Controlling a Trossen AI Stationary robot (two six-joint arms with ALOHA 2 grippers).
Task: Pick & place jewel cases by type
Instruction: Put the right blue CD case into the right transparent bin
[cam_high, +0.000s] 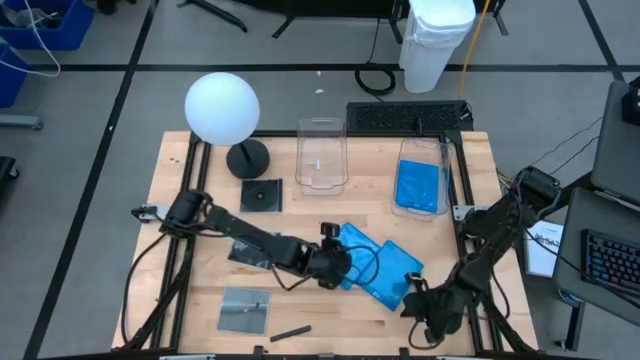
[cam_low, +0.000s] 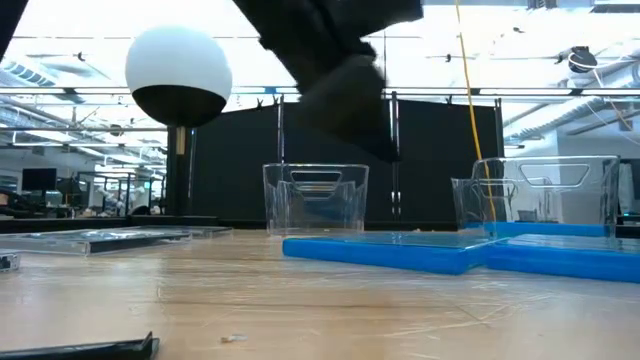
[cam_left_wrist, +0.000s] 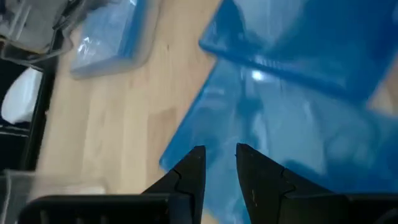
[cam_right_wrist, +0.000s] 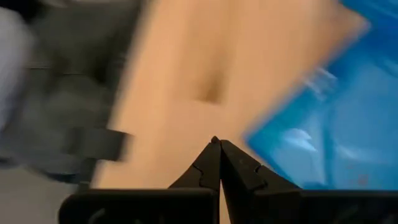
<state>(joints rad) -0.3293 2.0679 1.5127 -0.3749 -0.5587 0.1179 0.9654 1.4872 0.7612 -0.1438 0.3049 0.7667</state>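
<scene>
We see the left claw (cam_left_wrist: 220, 158), narrowly parted, moving at the near edge of a blue jewel case (cam_left_wrist: 261, 124); the right claw (cam_right_wrist: 219, 152), fully closed, moves beside the other blue case (cam_high: 392, 280).

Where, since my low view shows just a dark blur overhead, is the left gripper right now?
Observer: The left gripper is over the two overlapping bright blue rectangular plastic cases in the middle, its fingers slightly apart.
Operator: And the other arm?
Observer: The right gripper is shut, low near the right edge of the wooden table, beside a corner of those cases.
Operator: Any case in a tub?
Observer: A third blue case lies in the right clear plastic tub; the left clear tub looks empty of cases.
</scene>
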